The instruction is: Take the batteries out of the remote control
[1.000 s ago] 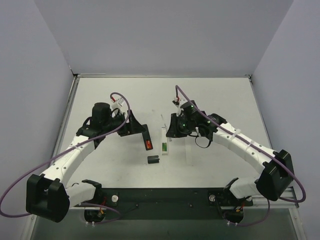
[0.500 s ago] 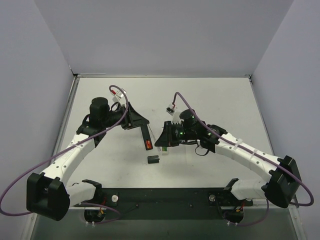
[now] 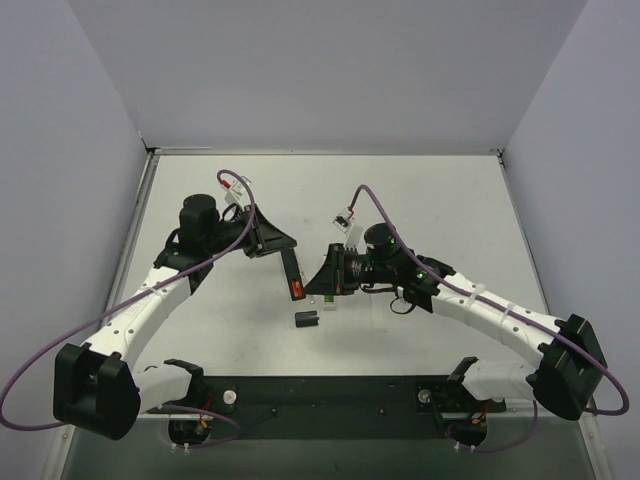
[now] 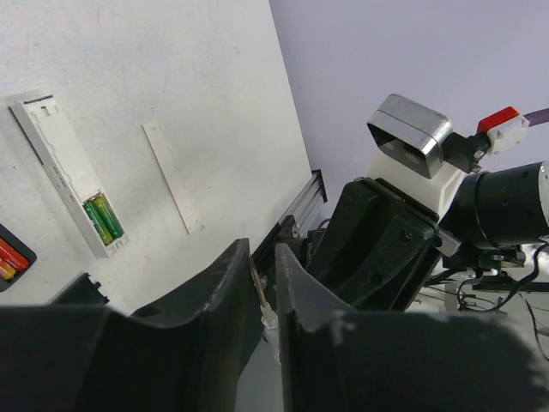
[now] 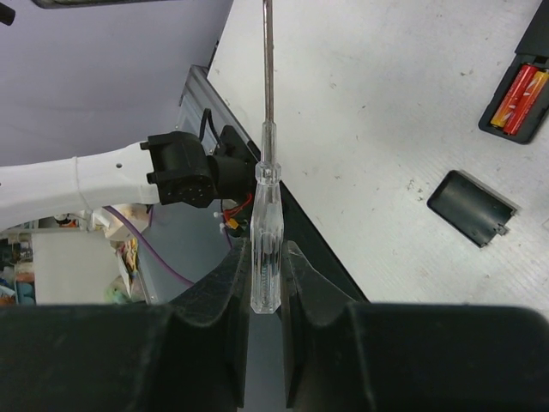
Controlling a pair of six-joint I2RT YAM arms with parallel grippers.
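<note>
Two red batteries [image 3: 296,290] [image 5: 519,90] lie in the open black remote [image 5: 533,34]. Two green batteries [image 4: 103,220] [image 3: 328,294] sit at one end of the open white remote [image 4: 60,163]. My right gripper [image 5: 266,249] [image 3: 322,283] is shut on the clear handle of a screwdriver [image 5: 264,249], whose shaft points toward the left arm. My left gripper [image 4: 262,251] [image 3: 293,272] hovers by the black remote. Its jaws stand a narrow gap apart, and the screwdriver's shaft [image 4: 256,279] shows in that gap against one finger.
A short black battery cover [image 3: 307,319] [image 5: 470,209] lies on the table just in front of the remotes. A long white cover strip [image 4: 171,176] lies beside the white remote. The two grippers are close together at mid-table.
My right gripper has carried the screwdriver left, over the white remote and up to the left gripper. The left jaws have narrowed from wide open to a slim gap.
</note>
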